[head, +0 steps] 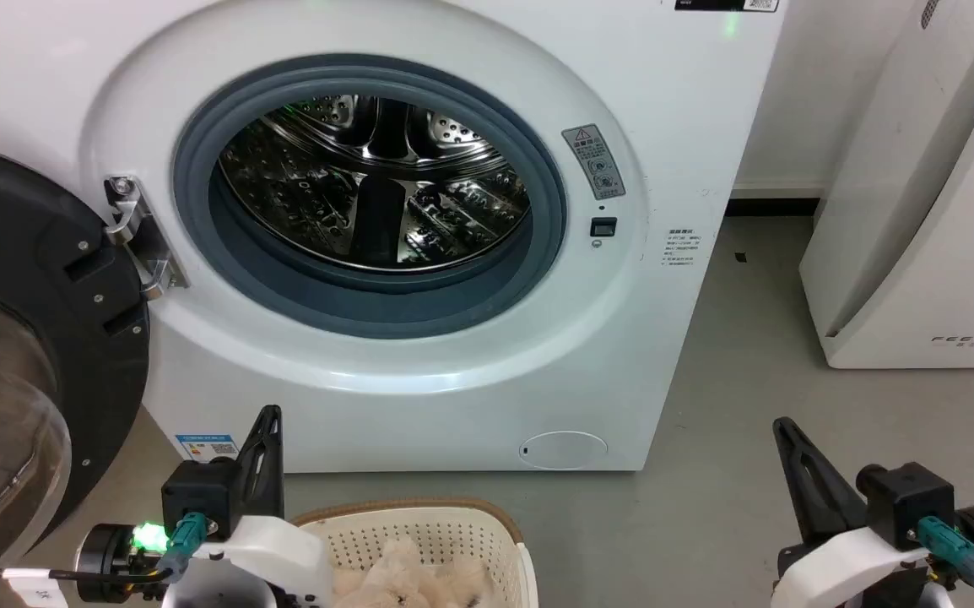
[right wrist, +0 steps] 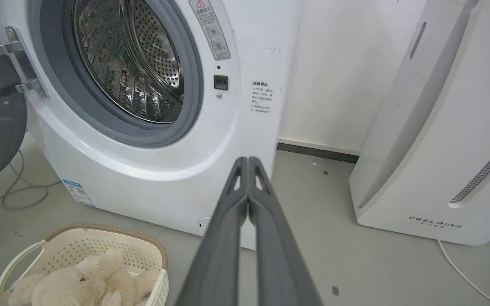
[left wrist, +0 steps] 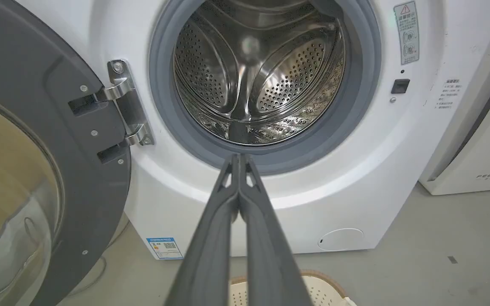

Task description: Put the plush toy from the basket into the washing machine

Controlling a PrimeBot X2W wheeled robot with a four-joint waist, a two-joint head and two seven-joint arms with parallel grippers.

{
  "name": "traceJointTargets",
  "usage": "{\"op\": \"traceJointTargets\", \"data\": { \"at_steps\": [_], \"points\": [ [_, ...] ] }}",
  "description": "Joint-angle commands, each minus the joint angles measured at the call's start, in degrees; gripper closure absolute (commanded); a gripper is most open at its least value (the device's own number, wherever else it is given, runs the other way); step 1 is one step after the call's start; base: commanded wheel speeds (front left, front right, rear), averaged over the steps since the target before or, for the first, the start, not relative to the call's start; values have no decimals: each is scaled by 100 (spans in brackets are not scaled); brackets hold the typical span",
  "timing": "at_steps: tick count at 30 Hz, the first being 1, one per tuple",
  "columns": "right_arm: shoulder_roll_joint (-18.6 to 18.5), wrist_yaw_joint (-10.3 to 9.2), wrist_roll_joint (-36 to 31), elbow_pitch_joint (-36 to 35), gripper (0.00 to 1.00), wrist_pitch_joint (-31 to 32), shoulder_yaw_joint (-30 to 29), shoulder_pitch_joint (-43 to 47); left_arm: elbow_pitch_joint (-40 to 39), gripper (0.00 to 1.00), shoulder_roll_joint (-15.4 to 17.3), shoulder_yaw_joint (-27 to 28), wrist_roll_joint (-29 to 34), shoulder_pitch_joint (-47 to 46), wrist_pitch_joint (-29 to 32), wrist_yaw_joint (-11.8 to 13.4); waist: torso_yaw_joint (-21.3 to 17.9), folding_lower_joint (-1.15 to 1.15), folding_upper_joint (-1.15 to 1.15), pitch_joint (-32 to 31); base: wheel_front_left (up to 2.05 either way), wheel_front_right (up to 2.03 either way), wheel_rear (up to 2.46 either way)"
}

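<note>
The cream plush toy [right wrist: 83,282] lies in the perforated basket [right wrist: 100,248] on the floor, just in front of the washing machine [head: 419,405]. Its fur also shows at the bottom of the head view [head: 407,578], inside the basket [head: 487,528]. The machine's black-framed glass door [head: 23,355] hangs open to the left, baring the steel drum [head: 377,181]. My left gripper [left wrist: 239,158] is shut, empty, pointing at the porthole's lower rim. My right gripper [right wrist: 248,161] is shut too, aimed at the machine's right side. Both hang above the floor, left gripper [head: 270,414] beside the basket, right gripper [head: 782,425] well right.
A plain white appliance [head: 926,219] stands to the right of the washer, with a cable [right wrist: 461,272] trailing from it. Grey cables [right wrist: 11,195] lie on the floor under the open door. Grey floor [head: 732,405] runs between washer and appliance.
</note>
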Motion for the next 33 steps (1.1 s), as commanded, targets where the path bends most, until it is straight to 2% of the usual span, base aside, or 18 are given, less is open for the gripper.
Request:
{"op": "traceJointTargets", "data": {
  "at_steps": [1, 16, 17, 18, 19, 20, 33],
  "points": [
    [-1, -4, -44, 14, 100, 9, -4, -82, -25, 100, -2, 13, 15, 79, 2, -25, 0, 0, 0, 0, 0, 0, 0],
    [-1, -4, -44, 14, 100, 9, -4, -82, -25, 100, -2, 13, 15, 79, 2, -25, 0, 0, 0, 0, 0, 0, 0],
    [0, 0, 0, 0, 0, -1, -1, 0, 0, 0, -1, 0, 0, 0, -1, 0, 0, 0, 0, 0, 0, 0, 0],
    [0, 1, 4, -1, 0, -3, -2, 2, 3, 0, -1, -3, -2, -1, -3, 3, 0, 0, 0, 0, 0, 0, 0],
    [0, 1, 5, -1, 100, -3, -4, 1, 4, 100, -1, -6, -2, -1, -3, 9, 0, 0, 0, 1, 0, 0, 0],
    [0, 1, 11, -1, 0, -11, -11, 2, 9, 0, -1, -9, -4, -2, -12, 15, 0, 0, 0, 2, 0, 0, 0],
    [0, 0, 178, -60, 0, -166, -164, -27, 191, 0, -1, -108, -62, -128, -167, 98, -14, 0, 0, 112, 0, 0, 0]
  ]
}}
